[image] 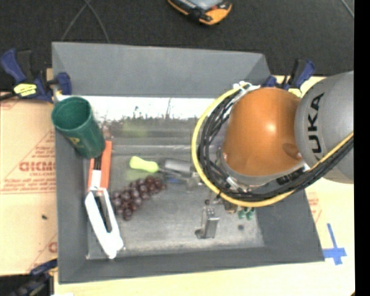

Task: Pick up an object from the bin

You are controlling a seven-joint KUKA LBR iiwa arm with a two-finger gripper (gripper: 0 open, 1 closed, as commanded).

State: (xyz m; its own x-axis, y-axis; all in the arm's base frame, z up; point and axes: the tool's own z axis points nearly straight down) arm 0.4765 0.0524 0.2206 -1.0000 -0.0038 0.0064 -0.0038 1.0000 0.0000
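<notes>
Grey bin floor point(172, 227) lies bare beneath our gripper point(207, 223); its opening and load we cannot tell. Closing here we risk grasping nothing, since the purple grapes point(134, 193) lie apart, leftward.

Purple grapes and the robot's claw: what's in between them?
Nothing. In the camera view, bare grey bin floor runs between the purple grapes and the gripper.

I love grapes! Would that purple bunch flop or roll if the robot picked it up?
The grapes look like many small round balls joined loosely, so the bunch would probably sag if lifted by one end. Their rounded skins may slip. Lying flat as a clump, it likely won't roll.
</notes>
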